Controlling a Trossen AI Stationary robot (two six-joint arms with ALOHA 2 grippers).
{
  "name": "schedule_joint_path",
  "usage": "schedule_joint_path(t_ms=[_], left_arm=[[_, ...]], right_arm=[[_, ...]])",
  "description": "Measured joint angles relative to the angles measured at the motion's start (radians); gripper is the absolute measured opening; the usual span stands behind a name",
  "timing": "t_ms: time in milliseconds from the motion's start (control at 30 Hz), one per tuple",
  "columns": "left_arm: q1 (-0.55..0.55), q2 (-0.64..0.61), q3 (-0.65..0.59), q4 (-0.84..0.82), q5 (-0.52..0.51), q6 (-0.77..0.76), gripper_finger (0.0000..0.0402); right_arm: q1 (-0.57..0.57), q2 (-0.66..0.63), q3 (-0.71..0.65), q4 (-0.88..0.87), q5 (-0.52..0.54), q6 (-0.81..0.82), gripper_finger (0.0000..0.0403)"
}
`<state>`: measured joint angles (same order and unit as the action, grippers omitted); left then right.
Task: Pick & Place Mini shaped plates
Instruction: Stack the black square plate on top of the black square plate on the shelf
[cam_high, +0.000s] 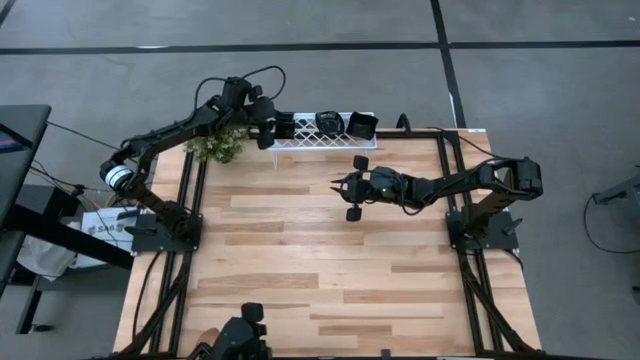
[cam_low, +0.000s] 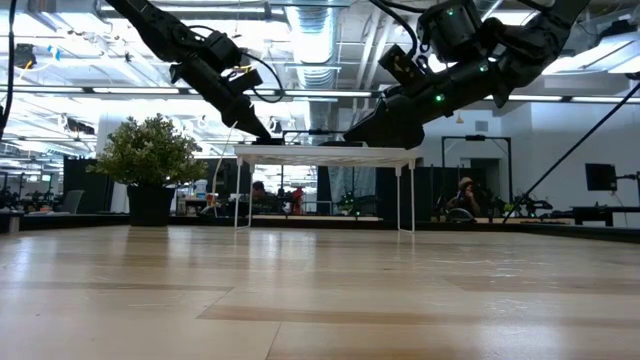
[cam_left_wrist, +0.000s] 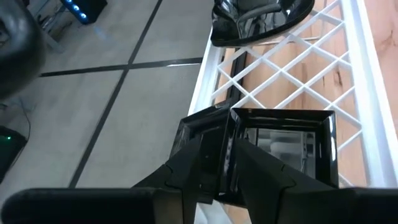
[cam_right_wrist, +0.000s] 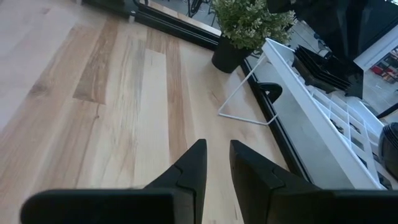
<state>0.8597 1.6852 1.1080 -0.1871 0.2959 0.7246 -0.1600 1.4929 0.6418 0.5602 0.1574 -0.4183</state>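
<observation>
A white lattice rack (cam_high: 310, 141) stands at the table's far edge. Three glossy black dishes show on it: a square one (cam_high: 285, 126) at its left end, a rounded one (cam_high: 328, 122) and another (cam_high: 362, 125). My left gripper (cam_high: 272, 128) is at the rack's left end, shut on the square dish (cam_left_wrist: 286, 140). A second dark square edge (cam_left_wrist: 196, 134) shows just beside that dish. My right gripper (cam_high: 336, 186) hovers empty over the table's middle, pointing left. Its fingers (cam_right_wrist: 217, 152) are a narrow gap apart. My left gripper pinches one side wall of the square dish (cam_left_wrist: 231, 121). One finger (cam_left_wrist: 261, 168) is inside the dish and the other (cam_left_wrist: 199, 162) is outside. The fingers slant down from the rack's left end. The dish sits level at the rack's top.
A small potted plant (cam_high: 215, 148) stands by the rack's left end, under my left arm. The rack stands on thin wire legs (cam_right_wrist: 239, 93). Bare wooden tabletop (cam_high: 300, 260) stretches from the rack to the near edge. People and desks show in the room beyond (cam_low: 465, 195).
</observation>
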Motion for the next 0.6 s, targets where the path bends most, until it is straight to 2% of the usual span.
schedule_joint_path(t_ms=[300,600], left_arm=[[0.0,0.0,0.0,-0.008,0.0,-0.007,0.0097],[-0.002,0.0,0.0,-0.015,0.0,-0.004,0.0035]], right_arm=[[0.0,0.0,0.0,0.0,0.0,0.0,0.0065],[0.0,0.0,0.0,0.0,0.0,0.0,0.0065]])
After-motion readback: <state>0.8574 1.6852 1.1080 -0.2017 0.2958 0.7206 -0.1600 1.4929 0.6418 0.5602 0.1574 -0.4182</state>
